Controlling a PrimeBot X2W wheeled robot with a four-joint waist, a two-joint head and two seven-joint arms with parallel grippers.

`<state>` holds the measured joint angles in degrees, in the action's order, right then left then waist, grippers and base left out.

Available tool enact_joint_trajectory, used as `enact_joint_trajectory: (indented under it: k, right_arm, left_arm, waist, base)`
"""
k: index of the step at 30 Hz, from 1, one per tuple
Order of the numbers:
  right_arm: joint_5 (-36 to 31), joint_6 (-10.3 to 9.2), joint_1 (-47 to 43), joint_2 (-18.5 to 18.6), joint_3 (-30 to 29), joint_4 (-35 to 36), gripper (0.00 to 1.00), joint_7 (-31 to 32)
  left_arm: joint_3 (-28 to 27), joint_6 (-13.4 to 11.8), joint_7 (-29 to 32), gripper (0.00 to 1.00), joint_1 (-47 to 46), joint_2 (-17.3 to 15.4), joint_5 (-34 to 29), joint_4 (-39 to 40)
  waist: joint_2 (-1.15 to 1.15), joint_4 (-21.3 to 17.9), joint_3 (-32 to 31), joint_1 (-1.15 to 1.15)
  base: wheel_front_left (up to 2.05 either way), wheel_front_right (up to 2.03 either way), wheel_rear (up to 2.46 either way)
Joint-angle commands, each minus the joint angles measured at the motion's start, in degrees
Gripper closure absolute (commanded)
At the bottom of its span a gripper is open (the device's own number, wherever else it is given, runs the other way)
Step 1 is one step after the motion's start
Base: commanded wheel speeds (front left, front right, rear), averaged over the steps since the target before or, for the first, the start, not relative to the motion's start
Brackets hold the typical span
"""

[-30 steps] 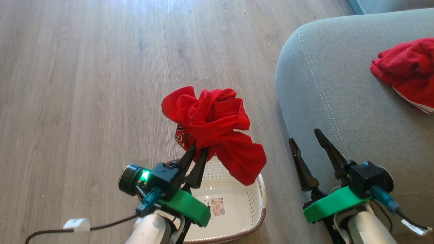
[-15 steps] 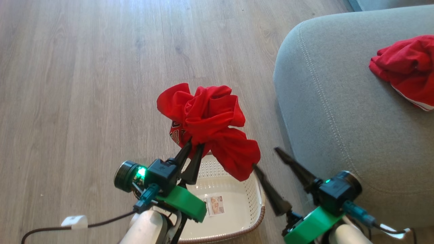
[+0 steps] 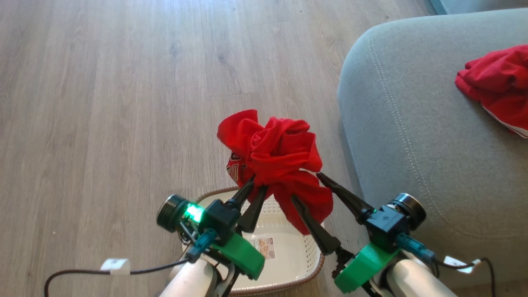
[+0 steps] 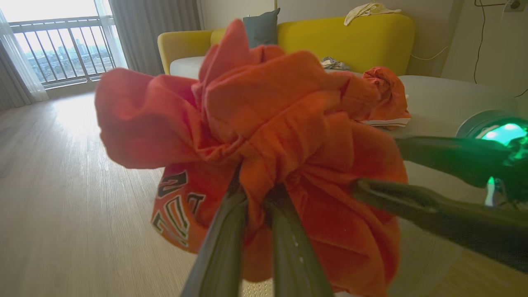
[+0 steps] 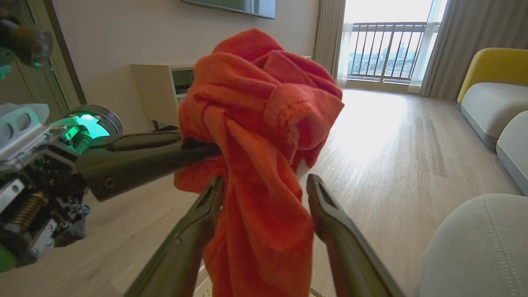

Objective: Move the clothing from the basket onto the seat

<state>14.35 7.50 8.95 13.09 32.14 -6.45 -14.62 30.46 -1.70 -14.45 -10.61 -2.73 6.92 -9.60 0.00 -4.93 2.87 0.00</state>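
Left gripper [image 3: 258, 183] first: its two dark fingers are pressed together on a bunched fold of the red garment [image 3: 274, 152], holding it in the air as a crumpled ball above the far edge of the basket [image 3: 317, 264] and clear of it. A lettered print shows on the lower side of the bundle in the left wrist view. The right gripper [image 3: 306, 186] is spread wide, with one finger on each side of the loose tail of cloth that hangs below the pinch. In the right wrist view the fabric hangs between those fingers, perhaps brushing one, but it is not clamped. The basket sits on the wooden floor [image 3: 103, 103] just beside the seat [image 3: 404, 136], and what shows of its bottom is bare except for a label sticker [image 3: 265, 247]. A second red garment [image 3: 495, 82] with a white edge already lies on the cushion, well over to the right. The step in hand looks like carrying what is probably the last piece, with the right gripper placed to share the hold or take it over. As I judge it, the next move is to close the right fingers firmly on the hanging tail, then swing the bundle right, over the rounded corner of the seat. The grippers should let go only once it is well above the cushion — otherwise a loose fold could slip to the floor or back into the basket.
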Motion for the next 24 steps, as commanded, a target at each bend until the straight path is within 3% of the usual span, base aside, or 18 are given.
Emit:
enact_joint_trajectory:
  k: [1,24]
  right_arm:
    - [-0.14,-0.01,2.08,-0.17,0.94,1.2,0.0,-0.38]
    - [-4.59,-0.01,8.6,-2.35,2.84,-8.47,0.0,-0.38]
  left_arm:
    - [-1.22,-0.02,-0.55,1.0,-3.19,-0.15,-0.16,2.07]
    - [7.32,1.08,-0.55,1.0,-5.26,-0.15,0.87,0.35]
  waist:
    - [0.0,0.18,0.01,0.0]
    - [0.0,1.95,0.95,0.0]
  base:
    - [0.0,0.0,0.0]
    - [0.0,0.0,0.0]
